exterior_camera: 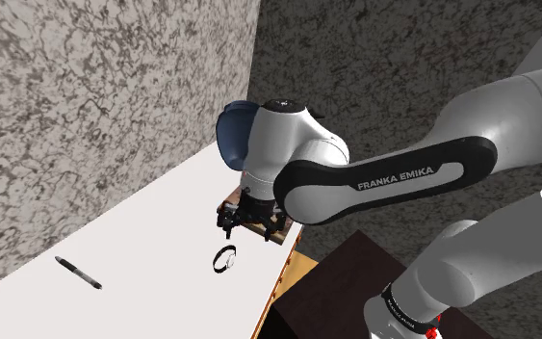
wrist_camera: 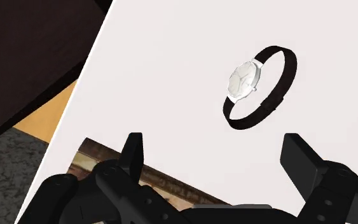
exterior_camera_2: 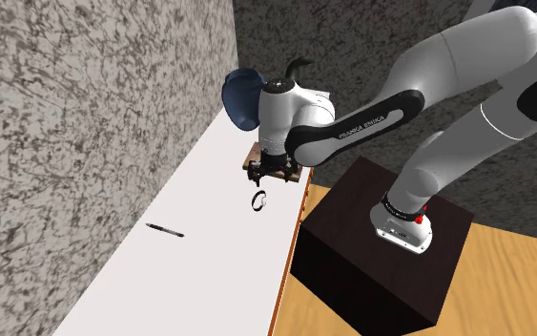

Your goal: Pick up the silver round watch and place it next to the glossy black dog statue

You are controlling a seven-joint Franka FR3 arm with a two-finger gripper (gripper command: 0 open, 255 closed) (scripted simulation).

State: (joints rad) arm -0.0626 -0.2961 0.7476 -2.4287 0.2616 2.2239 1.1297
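A black pen (exterior_camera: 78,273) was laid on the white tabletop (exterior_camera: 153,241) near the speckled wall (exterior_camera: 86,96); a blue rounded object (exterior_camera: 230,140) was seen beyond.

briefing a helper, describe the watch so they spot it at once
On the long white table by the speckled wall, look just in front of the open gripper. The watch sits there: a round silver face on a looped black strap, unlike the thin dark pen farther along.

Blue rounded object (exterior_camera: 228,135), far end of the table (exterior_camera: 115,241): mostly behind the arm (exterior_camera: 394,173), kind unclear. 
Brown flat item (exterior_camera: 283,231): partly covered by the gripper (wrist_camera: 214,141), kind unclear. 
Black curved shape (exterior_camera_2: 300,65) beyond the arm: rest hidden. 
Stand (exterior_camera: 346,279): cut off at the picture's edge.
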